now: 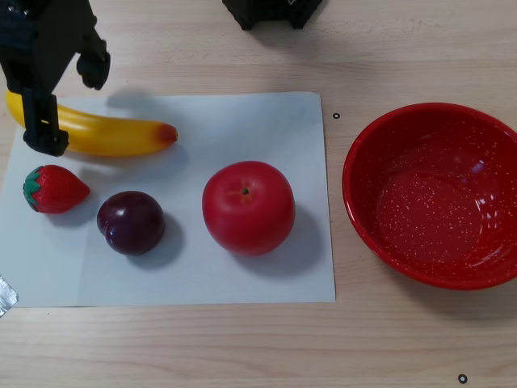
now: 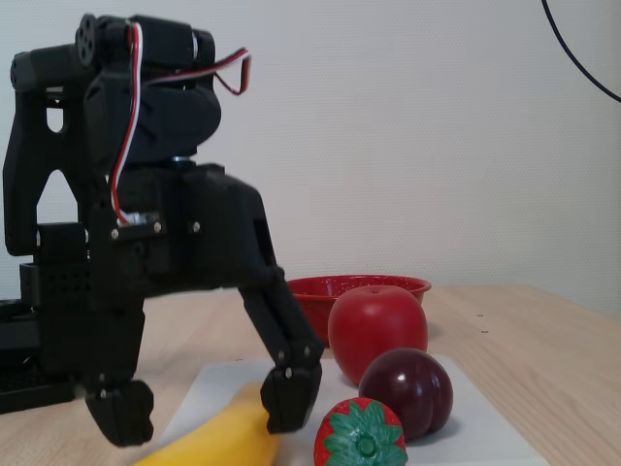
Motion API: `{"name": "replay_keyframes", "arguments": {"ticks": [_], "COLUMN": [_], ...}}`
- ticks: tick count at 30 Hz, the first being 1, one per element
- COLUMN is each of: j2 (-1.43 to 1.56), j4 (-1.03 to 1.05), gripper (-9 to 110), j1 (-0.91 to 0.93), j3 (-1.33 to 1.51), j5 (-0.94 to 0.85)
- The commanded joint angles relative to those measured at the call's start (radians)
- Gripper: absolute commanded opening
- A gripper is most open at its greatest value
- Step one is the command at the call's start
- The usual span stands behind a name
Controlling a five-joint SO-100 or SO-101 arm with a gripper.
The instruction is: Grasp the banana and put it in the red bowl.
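Note:
The yellow banana [image 1: 109, 135] lies on the white paper sheet [image 1: 242, 121] at the left of the other view, its reddish tip pointing right. The fixed view shows only a stretch of the banana [image 2: 218, 442] at the bottom edge. My black gripper [image 1: 69, 101] is open and low over the banana's left half, one finger on each side. Seen from the fixed camera, the gripper [image 2: 206, 408] has both tips down near the sheet, straddling the banana. The red bowl [image 1: 428, 202] stands empty on the wood at the right, and appears in the fixed view as the bowl [image 2: 330, 287] behind the apple.
A red apple [image 1: 248, 208], a dark plum [image 1: 131, 222] and a strawberry [image 1: 52, 189] lie on the sheet in front of the banana. The apple sits between banana and bowl. The arm's base [image 1: 271, 10] is at the top edge.

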Motion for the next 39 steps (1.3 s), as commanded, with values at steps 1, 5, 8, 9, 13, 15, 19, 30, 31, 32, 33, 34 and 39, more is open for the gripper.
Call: {"name": "replay_keyframes", "arguments": {"ticks": [1, 5, 8, 9, 13, 15, 19, 30, 31, 32, 33, 34, 39], "j2": [0.044, 0.038, 0.034, 0.032, 0.020, 0.014, 0.011, 0.029, 0.031, 0.035, 0.038, 0.044, 0.081], "j4": [-0.058, -0.115, -0.147, -0.156, -0.170, -0.172, -0.173, -0.110, -0.107, -0.103, -0.097, -0.083, 0.066], "gripper": [45, 44, 44, 44, 42, 42, 37, 16, 12, 7, 3, 0, 0], "j1": [0.014, 0.017, 0.018, 0.018, 0.021, 0.026, 0.034, 0.034, 0.031, 0.028, 0.025, 0.020, 0.006], "j3": [-0.021, 0.020, 0.041, 0.048, 0.055, 0.055, 0.051, 0.026, 0.025, 0.021, 0.020, 0.015, -0.055], "j5": [0.002, 0.011, 0.014, 0.015, 0.017, 0.015, 0.012, 0.017, 0.017, 0.018, 0.018, 0.021, 0.025]}}
